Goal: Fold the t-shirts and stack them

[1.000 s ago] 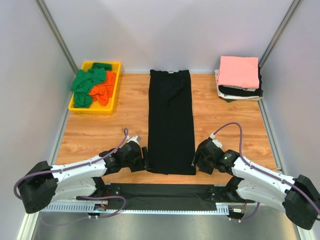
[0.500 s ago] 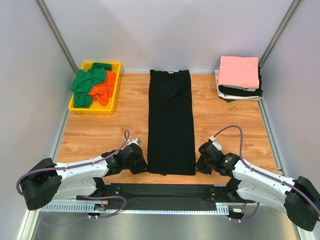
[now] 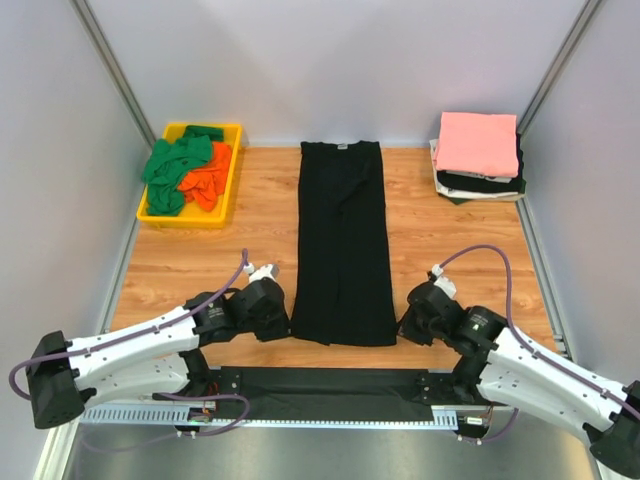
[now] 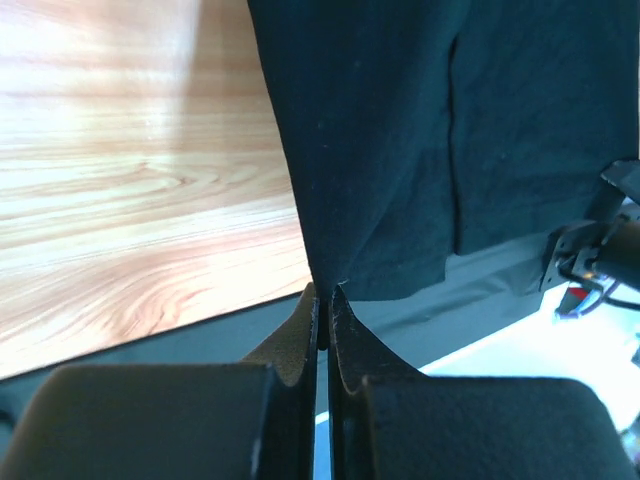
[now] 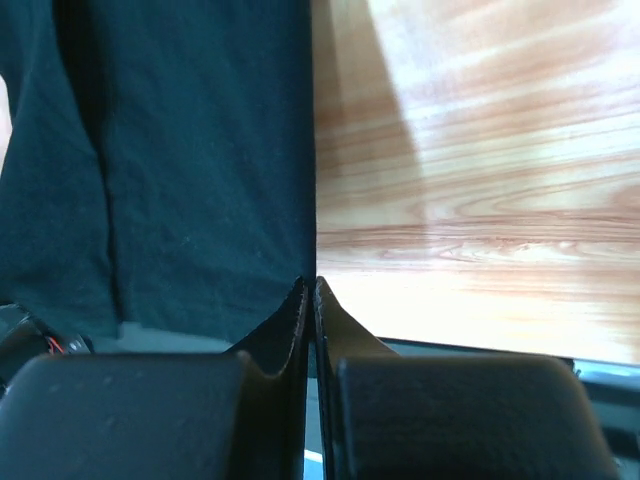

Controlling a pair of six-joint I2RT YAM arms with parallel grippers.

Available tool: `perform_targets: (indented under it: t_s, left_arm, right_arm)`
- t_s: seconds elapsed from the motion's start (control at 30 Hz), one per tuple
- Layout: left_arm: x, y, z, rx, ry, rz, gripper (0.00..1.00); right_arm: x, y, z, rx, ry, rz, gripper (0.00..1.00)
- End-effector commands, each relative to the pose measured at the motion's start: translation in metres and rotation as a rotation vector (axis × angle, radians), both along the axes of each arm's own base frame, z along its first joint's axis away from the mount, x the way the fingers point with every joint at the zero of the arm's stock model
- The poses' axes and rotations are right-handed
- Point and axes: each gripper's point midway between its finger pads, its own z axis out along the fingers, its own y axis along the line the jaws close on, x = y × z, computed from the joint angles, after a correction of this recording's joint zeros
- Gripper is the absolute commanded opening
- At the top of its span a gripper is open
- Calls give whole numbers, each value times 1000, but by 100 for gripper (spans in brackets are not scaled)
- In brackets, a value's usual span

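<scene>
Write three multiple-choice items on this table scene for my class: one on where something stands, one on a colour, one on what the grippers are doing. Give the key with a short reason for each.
1. Where does the yellow tray stand?
A. near right corner
B. far left corner
C. near middle

2. What colour is the top t-shirt on the folded stack?
A. green
B. white
C. pink

3. How do the left gripper and right gripper stand to the black t-shirt?
A. both shut on its near corners
B. both open above it
C. only the left holds it

Key:
1 B, the top view shows the tray at the far left.
2 C, pink cloth lies uppermost on the stack.
3 A, each wrist view shows the jaws closed on a hem corner.
</scene>
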Motion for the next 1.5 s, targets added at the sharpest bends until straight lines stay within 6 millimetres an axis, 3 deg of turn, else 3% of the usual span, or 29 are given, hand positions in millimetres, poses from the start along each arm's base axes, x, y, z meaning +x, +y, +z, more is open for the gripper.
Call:
perform_targets:
  t_s: [0.0,0.07,0.1,0.17,0.2,0.23,0.27,0.3,0.33,0.4,0.43,0.47,0.5,0.53,0.57,0.6,0.63,0.67,0.7,0.73,0.8,0.83,0.9,0.93,1.0,1.17,1.4,1.43,1.47]
  left_arm:
    - [10,16,21,92,-57,21,0]
    - [18,22,27,151,-75,12,0]
    - [25,16,40,134,-92,10,0]
    - [42,13,52,138,-107,5,0]
    - [49,13,56,142,-112,7,0]
    - [61,16,56,156,-100,30,0]
    - [73,12,69,148,-133,14,0]
    - [82,11,73,150,-145,11,0]
    - [96,12,70,168,-128,23,0]
    - [119,4,87,158,-164,-7,0]
    - [133,4,78,181,-128,-5,0]
    - [147,-2,92,163,-150,-5,0]
    - [159,-5,80,199,-130,-34,0]
    - [177,-7,93,182,-155,-17,0]
    - [186,-7,92,190,-155,-18,0]
    - [197,-8,80,220,-133,-34,0]
    - [208,-7,79,213,-126,-33,0]
    - [221,-12,87,199,-145,-34,0]
    - [229,-13,74,217,-116,-52,0]
    - [237,-13,71,204,-98,-52,0]
    - [253,-15,73,196,-98,-49,0]
    - [265,-16,67,197,-86,-44,0]
    - [276,-15,54,207,-59,-45,0]
    - [284,-14,57,196,-69,-38,0]
    - [295,-11,48,203,-56,-32,0]
    - [318,-12,40,213,-73,-53,0]
    - [341,-19,11,181,-32,-70,0]
    - [349,-20,15,168,-41,-57,1]
    - [354,-20,15,160,-36,-44,4]
  right_arm:
    - [15,-9,24,-54,-73,-39,0]
    - [24,-10,30,-88,-100,-39,0]
    - [34,-8,44,-91,-137,-50,0]
    - [48,-8,50,-140,-150,-39,0]
    - [59,-4,65,-132,-177,-42,0]
    - [68,-2,72,-131,-194,-46,0]
    - [81,-7,71,-170,-190,-43,0]
    - [95,-2,88,-147,-229,-54,0]
    - [110,-7,87,-169,-217,-75,0]
    - [129,-3,96,-162,-235,-47,0]
    - [144,1,100,-165,-234,-46,0]
    - [157,-2,104,-160,-234,-56,0]
    - [167,-2,106,-174,-244,-40,0]
    - [184,-1,110,-180,-243,-47,0]
    - [193,0,110,-181,-240,-41,0]
    - [200,0,110,-189,-237,-30,0]
    - [210,1,100,-201,-209,-23,0]
    - [222,1,106,-188,-216,-31,0]
    - [230,1,106,-186,-216,-31,0]
    - [240,-1,95,-201,-189,-28,0]
    - [257,1,100,-186,-199,-26,0]
    - [265,-1,88,-199,-172,-21,0]
    - [280,1,93,-186,-183,-19,0]
    - [287,0,82,-196,-161,-16,0]
    - [298,2,83,-185,-165,-12,0]
    - [318,-1,61,-194,-130,-17,0]
    - [340,2,42,-168,-100,-21,0]
    - [344,-1,32,-172,-80,-28,0]
    - [356,-1,39,-161,-101,-39,0]
